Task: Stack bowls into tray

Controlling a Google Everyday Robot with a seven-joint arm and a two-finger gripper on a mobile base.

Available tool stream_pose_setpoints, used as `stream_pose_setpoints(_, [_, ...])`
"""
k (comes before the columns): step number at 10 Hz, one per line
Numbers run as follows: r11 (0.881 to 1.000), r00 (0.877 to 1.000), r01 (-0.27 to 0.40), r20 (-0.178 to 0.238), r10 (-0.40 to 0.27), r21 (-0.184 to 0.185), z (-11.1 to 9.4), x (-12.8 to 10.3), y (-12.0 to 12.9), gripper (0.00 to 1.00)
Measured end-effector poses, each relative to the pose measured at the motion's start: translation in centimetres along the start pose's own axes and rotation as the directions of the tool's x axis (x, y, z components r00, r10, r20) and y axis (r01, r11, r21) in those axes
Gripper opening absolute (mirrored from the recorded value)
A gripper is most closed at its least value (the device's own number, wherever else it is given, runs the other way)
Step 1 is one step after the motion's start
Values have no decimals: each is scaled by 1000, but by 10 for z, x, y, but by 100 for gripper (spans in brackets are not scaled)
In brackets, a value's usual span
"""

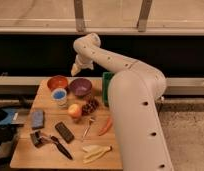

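Orange bowl (pixel 57 82), purple bowl (pixel 80 87) round, smooth; jaws parted above.

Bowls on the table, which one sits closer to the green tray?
The purple bowl, next to the tray; the orange-red bowl sits farther left. The tool hangs above and behind the two bowls.

The big white robot arm (pixel 137 115) is covering most of the shallow green rectangular tray (pixel 107 82), which is lying right of the pale gripper (pixel 75 68) (fingers spread, hanging just above the round purple bowl (pixel 80 86)). Only the tray's left rim is showing. The bottom edge is cutting the arm off. Below the fingers, a dark red cluster (pixel 90 106) is blurring beyond naming.
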Motion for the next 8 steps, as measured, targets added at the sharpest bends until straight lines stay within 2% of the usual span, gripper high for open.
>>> stream_pose_setpoints(2, [999,999,-20,-44,19,-29,27,13,-2,80])
stream_pose_setpoints(3, [997,997,-33,-65,29,-71,38,21,-2,80])
stream_pose_setpoints(5, [994,998,-22,-59,16,-104,45,21,1,80])
stream_pose_setpoints(8, [985,997,61,-38,-68,-160,42,-5,36,80])
